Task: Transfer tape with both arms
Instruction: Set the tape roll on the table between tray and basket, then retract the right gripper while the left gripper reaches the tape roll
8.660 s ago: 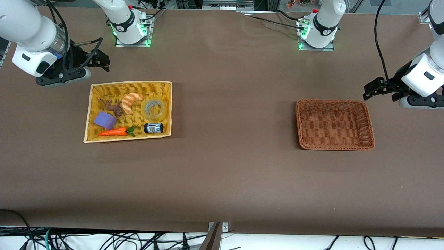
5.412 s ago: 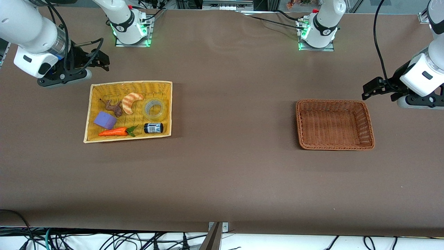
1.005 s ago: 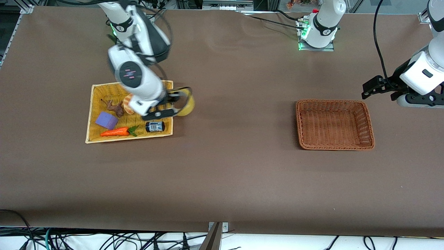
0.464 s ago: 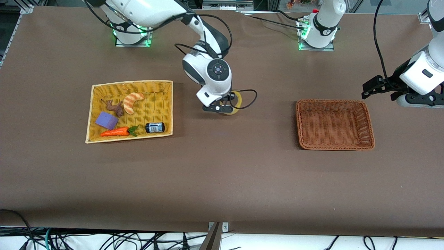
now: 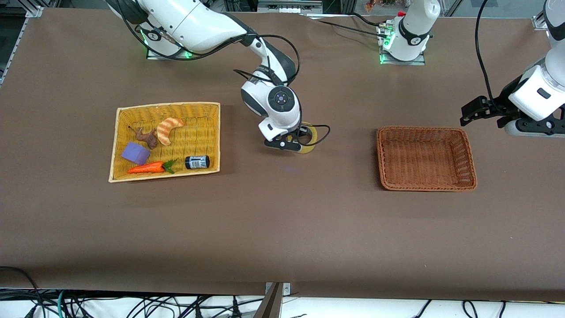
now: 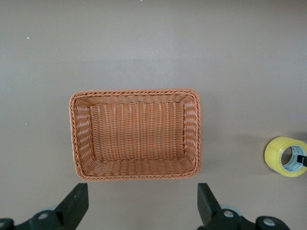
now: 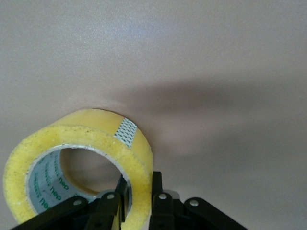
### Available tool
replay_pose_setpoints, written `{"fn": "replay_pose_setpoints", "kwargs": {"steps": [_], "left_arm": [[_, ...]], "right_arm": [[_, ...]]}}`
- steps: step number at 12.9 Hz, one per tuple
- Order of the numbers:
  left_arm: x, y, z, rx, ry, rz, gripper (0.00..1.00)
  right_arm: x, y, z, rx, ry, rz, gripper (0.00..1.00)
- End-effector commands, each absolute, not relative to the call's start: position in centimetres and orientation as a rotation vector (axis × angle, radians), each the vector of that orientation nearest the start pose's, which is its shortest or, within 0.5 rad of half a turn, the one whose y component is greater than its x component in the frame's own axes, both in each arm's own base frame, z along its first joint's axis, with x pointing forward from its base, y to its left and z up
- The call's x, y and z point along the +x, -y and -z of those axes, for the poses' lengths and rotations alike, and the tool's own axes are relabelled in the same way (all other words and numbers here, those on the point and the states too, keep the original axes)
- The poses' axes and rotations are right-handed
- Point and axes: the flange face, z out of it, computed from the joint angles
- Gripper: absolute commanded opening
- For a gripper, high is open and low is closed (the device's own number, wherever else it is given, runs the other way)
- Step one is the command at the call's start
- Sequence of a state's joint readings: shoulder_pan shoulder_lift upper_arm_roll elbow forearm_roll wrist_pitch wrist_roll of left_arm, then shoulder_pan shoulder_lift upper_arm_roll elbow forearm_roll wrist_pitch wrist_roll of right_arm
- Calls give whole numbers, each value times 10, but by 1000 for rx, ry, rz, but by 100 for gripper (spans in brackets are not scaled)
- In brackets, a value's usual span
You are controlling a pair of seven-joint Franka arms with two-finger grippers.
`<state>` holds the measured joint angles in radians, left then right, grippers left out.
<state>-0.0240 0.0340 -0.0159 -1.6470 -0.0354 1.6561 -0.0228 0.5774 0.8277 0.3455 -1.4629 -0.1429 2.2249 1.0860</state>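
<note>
Right wrist view: tape [image 7: 81, 158] pinched through its wall by my right claw [image 7: 136, 191], one finger inside the hole, one outside, clenched on it. Roll is glossy yellow, ring-shaped, grey printed core, small white patterned tab at the tape end. It sits low over bare worktop [image 5: 282, 221], between the yellow basket [image 5: 119, 132] and the brown basket [image 5: 470, 154]; I can't tell if it touches the surface yet.

Change: a second ago the roll was just clearing the yellow basket's edge; half a second ago it was mid-table; now it has gone a bit further toward the left arm's end and looks lower. I read that as set-down at the handover spot, first half of the transfer nearly done.

Left claw [image 6: 144, 203] hangs wide open over the worktop beside the brown basket, same place as before, waiting. It sees the tape [image 6: 286, 156] well apart from the empty basket.

Brown basket: tight reddish wicker, rectangular, braided rim. Yellow basket: flat straw weave, holding a croissant [image 5: 169, 130], purple block [image 5: 134, 153], carrot [image 5: 148, 168], black jar [image 5: 196, 162], brown figure [image 5: 145, 136]. Worktop matte brown.
</note>
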Motion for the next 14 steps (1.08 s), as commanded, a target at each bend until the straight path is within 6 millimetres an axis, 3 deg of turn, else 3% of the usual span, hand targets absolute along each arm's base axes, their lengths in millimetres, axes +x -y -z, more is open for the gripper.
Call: {"fn": "replay_pose_setpoints", "kwargs": {"steps": [1, 2, 3, 4, 5, 7, 9, 10, 12, 14], "left_arm": [[568, 27, -580, -3194, -44, -51, 100], [568, 27, -580, -3194, -44, -51, 100], [568, 28, -580, -3194, -42, -51, 100], [567, 29, -580, -3194, -37, -51, 100], [567, 33, -580, -3194, -44, -54, 100], [565, 36, -578, -3194, -50, -84, 100], [560, 50, -575, -3194, -87, -144, 100], [558, 52, -571, -3193, -95, -176, 100], [552, 81, -559, -3196, -167, -250, 100], [556, 130, -525, -3185, -222, -339, 100]], "right_arm": [[481, -543, -225, -3061, -243, -154, 91], [486, -538, -238, -3063, -252, -154, 100], [490, -529, -249, -3092, -265, -184, 100], [500, -516, -276, -3111, -246, -191, 100], [516, -492, -309, -3119, -208, -217, 100], [553, -411, -385, -3130, -79, -266, 100], [568, -325, -463, -3160, 17, -264, 100], [570, -282, -492, -3162, 50, -218, 100], [556, -209, -536, -3176, 194, -212, 100], [549, -138, -571, -3137, 206, -277, 100]]}}
